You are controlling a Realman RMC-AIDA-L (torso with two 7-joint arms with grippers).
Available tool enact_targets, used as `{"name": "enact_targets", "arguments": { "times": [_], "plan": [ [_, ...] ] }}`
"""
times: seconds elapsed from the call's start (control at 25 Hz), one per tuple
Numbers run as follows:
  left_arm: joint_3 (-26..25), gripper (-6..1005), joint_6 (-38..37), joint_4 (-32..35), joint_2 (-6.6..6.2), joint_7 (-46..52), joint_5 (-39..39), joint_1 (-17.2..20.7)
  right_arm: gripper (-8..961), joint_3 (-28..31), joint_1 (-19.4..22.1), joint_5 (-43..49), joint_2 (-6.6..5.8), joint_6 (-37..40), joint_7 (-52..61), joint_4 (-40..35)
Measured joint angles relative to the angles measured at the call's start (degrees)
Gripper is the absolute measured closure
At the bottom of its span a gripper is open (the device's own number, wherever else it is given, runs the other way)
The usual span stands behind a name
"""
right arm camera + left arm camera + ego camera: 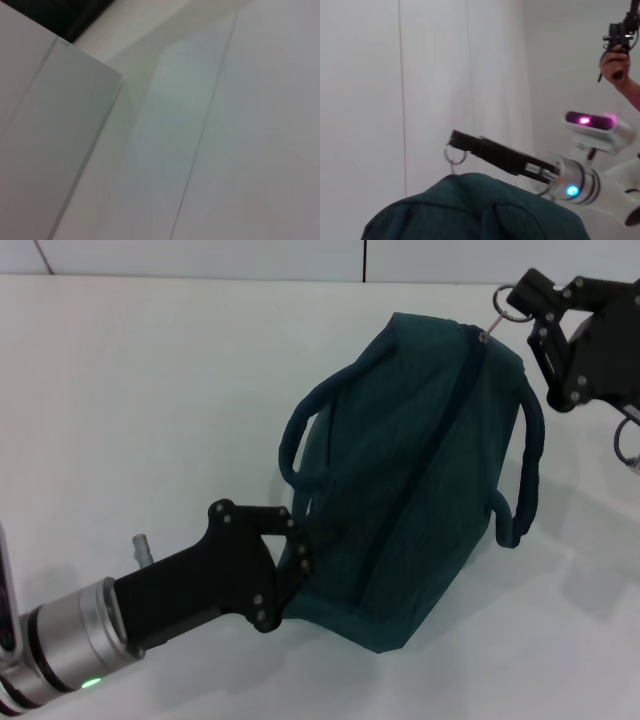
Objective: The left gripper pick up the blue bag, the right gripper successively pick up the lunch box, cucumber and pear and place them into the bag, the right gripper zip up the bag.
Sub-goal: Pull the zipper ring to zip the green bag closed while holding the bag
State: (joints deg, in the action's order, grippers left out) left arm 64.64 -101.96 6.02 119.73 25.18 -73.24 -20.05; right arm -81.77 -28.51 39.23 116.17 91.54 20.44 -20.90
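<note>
The blue bag (410, 490) is held upright by its ring over the white table (150, 390), its zipper line running closed along its top between the two rolled handles. My left gripper (298, 552) is starting to open at the bag's near left edge. My right gripper (524, 298) is at the bag's far end, shut on the metal ring pull (513, 300), which a thin link joins to the zipper end (483, 337). The left wrist view shows the bag top (475, 210), my right gripper (454, 138) and the ring (454, 155) hanging from it. The lunch box, cucumber and pear are out of view.
A small grey stub (143, 543) stands beside my left arm. A person's hand (620, 67) holds a device far off in the left wrist view. The right wrist view shows only pale wall panels (200, 125).
</note>
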Motion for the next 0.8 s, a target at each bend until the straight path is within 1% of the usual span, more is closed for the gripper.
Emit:
{"name": "enact_targets", "arguments": {
  "times": [0.12, 0.28, 0.4, 0.52, 0.6, 0.68, 0.8],
  "plan": [
    [-0.04, 900, -0.02, -0.36, 0.11, 1.16, 1.72, -0.15, 934, -0.63, 0.25, -0.15, 0.02, 0.55, -0.99, -0.22],
    [-0.11, 874, -0.94, -0.41, 0.19, 3.01, 6.02, 0.7, 935, -0.78, -0.12, -0.09, 0.02, 0.47, -1.28, 0.05],
    [-0.13, 855, -3.47, -0.35, 0.23, 5.62, 8.69, 0.84, 935, -1.15, -0.27, 0.04, 0.01, 0.25, -1.3, -0.04],
    [-0.09, 743, -4.11, 0.08, 0.21, 8.52, 9.87, -0.25, 935, -1.63, -0.3, -0.11, 0.02, 0.21, -1.32, -0.23],
    [-0.03, 668, -4.01, 0.37, -0.05, 11.4, 10.29, -2.14, 935, -1.63, -0.35, -0.05, 0.01, 0.15, -1.33, -0.26],
    [-0.03, 589, -3.34, 1.5, -0.67, 15.9, 10.23, -3.94, 935, -1.64, -0.4, 0.1, 0.01, 0.06, -1.34, -0.27],
    [0.4, 468, 0.83, 6.5, -1.57, 25.2, 8.02, -5.58, 935, -1.64, -0.47, 0.19, 0.01, -0.01, -1.36, -0.3]
  ]
}}
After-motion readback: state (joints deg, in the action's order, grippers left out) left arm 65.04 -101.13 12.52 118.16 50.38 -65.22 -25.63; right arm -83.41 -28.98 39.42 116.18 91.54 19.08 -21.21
